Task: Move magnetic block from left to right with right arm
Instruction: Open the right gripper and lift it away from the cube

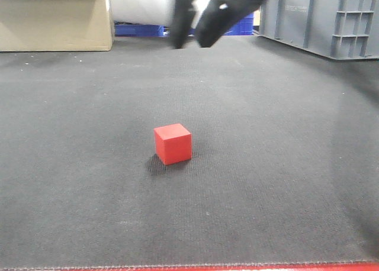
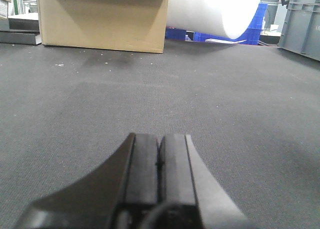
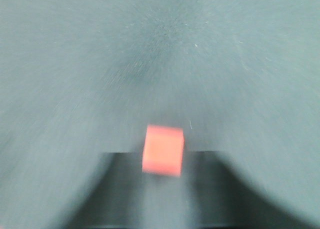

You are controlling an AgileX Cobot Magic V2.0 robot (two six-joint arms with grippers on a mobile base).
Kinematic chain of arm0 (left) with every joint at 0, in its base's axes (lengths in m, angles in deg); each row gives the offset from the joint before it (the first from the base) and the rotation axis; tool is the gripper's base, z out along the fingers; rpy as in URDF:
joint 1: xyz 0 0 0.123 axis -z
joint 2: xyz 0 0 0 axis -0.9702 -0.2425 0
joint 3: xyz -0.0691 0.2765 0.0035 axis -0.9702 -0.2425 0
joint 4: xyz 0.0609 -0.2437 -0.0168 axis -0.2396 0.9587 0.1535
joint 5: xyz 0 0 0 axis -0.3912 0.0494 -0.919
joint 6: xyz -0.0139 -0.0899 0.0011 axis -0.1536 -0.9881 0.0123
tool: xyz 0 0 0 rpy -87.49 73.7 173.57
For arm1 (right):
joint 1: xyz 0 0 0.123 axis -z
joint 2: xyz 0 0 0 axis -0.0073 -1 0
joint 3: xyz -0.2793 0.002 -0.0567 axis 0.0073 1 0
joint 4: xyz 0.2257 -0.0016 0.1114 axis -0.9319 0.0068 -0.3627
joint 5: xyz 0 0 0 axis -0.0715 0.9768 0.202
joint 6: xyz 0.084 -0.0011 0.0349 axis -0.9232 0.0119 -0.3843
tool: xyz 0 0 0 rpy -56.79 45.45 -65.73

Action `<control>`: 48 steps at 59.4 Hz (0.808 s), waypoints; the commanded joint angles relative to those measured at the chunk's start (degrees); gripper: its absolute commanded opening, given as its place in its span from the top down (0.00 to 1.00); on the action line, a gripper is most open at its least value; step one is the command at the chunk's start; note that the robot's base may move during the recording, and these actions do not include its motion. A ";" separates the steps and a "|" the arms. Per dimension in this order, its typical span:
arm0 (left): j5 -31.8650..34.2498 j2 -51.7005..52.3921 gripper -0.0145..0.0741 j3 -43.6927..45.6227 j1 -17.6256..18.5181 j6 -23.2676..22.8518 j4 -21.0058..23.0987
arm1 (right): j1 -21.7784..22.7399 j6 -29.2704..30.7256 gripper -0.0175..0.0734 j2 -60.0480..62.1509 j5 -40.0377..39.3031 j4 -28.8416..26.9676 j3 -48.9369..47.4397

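Front view: sharp-edged matte magnetic block (image 1: 173, 144)

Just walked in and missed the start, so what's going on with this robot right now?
A small red magnetic block sits alone on the dark grey mat, touched by nothing. The right arm hangs above and behind it, its wrist camera looking down on the block; that view is blurred. The left gripper is held above the mat with jaws shut, holding nothing.

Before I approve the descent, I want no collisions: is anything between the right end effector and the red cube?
Nothing visible. The magnetic block sits alone on the dark mat, with the right end effector raised above and behind it; only bare mat lies between.
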 commanded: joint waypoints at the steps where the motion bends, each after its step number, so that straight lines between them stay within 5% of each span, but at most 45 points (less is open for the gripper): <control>1: 5.17 0.65 0.97 -0.48 0.00 -0.25 0.00 | 0.47 0.27 0.69 8.39 -9.58 0.73 7.12; 21: 5.17 0.65 0.97 -0.48 0.00 -0.25 0.00 | 0.47 0.27 0.73 28.27 -23.13 2.41 29.73; 48: 5.17 0.65 0.97 -0.48 0.00 -0.25 0.00 | 0.47 0.31 0.73 35.93 -24.42 3.33 32.41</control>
